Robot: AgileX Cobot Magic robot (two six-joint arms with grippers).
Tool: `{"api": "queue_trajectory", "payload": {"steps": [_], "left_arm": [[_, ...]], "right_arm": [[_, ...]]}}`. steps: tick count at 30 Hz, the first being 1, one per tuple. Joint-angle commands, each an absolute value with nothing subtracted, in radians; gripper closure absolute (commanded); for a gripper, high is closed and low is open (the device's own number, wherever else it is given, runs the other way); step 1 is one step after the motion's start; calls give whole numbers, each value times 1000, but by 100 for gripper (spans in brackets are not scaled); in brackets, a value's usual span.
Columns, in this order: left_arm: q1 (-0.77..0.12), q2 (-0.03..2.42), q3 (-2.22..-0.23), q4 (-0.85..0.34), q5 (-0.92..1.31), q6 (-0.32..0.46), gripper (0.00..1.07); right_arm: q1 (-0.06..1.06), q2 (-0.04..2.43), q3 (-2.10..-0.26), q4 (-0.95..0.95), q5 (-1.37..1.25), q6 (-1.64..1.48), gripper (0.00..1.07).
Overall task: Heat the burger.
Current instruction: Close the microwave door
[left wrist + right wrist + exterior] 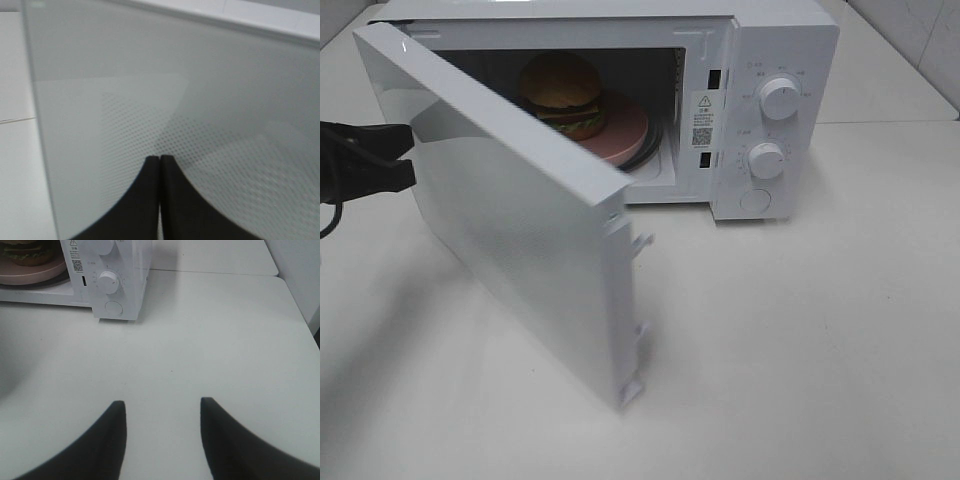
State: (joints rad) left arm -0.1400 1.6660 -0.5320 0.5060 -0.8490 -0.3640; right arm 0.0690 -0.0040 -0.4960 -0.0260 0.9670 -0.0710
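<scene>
One burger (561, 92) sitting on pink plate (625, 130) inside open microwave (780, 40), we're seeing brown bun, green lettuce, QR label (701, 118) text unreadable, left gripper (160, 159) pinched together by door (520, 230), right gripper (162, 405) apart, empty.

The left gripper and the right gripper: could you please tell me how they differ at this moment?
The left gripper has its jaws shut; the right gripper has its jaws open. The left gripper sits at the outer face of the microwave door; the right gripper hangs over the table, away from the microwave. Both hold nothing.
</scene>
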Motion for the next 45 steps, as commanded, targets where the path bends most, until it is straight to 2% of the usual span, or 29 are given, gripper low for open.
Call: {"api": "queue_trajectory", "payload": {"steps": [1, 10, 15, 17, 23, 27, 45], "left_arm": [[-176, 1680, -557, 521, -874, -368, 107], [-236, 1700, -559, 466, -872, -359, 107], [-278, 1718, -565, 376, -873, -323, 107], [-299, 1721, -565, 303, -873, -289, 107], [-322, 1726, -567, 207, -881, -272, 107], [-330, 1726, -585, 205, -879, -247, 107], [-390, 1777, -692, 181, -849, -231, 107]], "right_arm": [[67, -30, -497, -20, 961, -81, 59], [67, -30, -497, -20, 961, -81, 59], [67, -30, -497, -20, 961, -81, 59], [67, -30, -497, -20, 961, -81, 59], [67, -30, -497, -20, 961, -81, 59], [67, -30, -497, -20, 961, -81, 59], [67, -29, -497, -20, 961, -81, 59]]}}
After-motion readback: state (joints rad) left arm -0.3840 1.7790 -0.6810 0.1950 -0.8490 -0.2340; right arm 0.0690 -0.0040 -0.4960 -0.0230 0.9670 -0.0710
